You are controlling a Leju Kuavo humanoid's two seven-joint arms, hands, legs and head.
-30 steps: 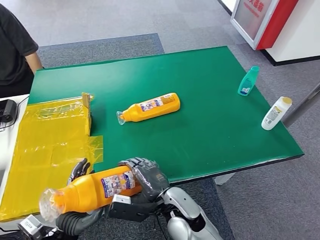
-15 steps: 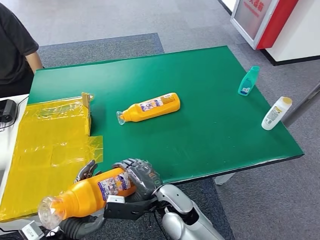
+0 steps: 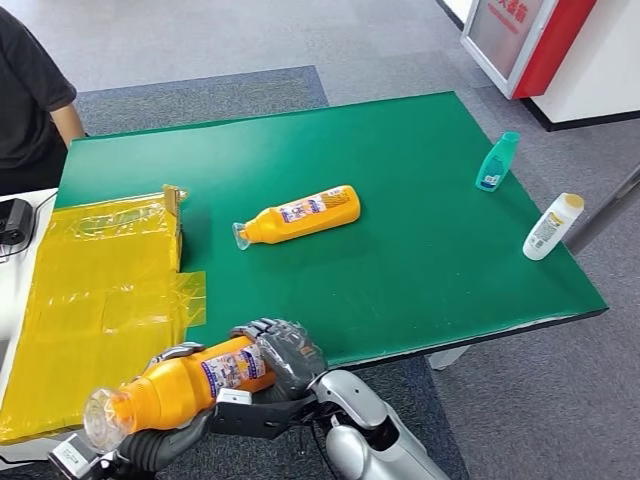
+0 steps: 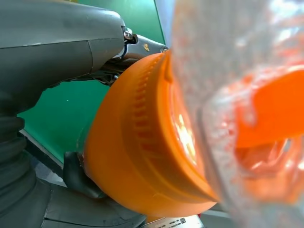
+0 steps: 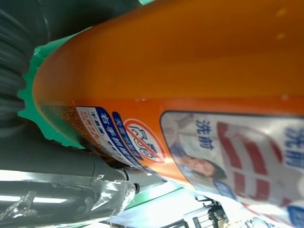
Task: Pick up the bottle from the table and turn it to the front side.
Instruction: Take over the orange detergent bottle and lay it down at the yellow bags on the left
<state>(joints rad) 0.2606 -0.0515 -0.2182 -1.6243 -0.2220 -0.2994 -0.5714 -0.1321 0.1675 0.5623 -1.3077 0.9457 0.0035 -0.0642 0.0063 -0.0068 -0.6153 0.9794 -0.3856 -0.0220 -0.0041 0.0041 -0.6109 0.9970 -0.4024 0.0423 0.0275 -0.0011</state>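
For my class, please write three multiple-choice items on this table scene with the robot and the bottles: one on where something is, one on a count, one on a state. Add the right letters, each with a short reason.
1. Where does the teal bottle lie?
A. near the far right edge of the green table
B. on the yellow plastic sheet
C. on the floor

2. How many orange bottles are there?
A. one
B. two
C. four

3. What state is the nearest orange bottle in?
A. standing upright on the table
B. lying loose on the table
C. held off the table by both hands

Key: 1 A, it lies by the table's far right edge. 2 B, one orange bottle on the table, one held. 3 C, the left hand and right hand grip it.
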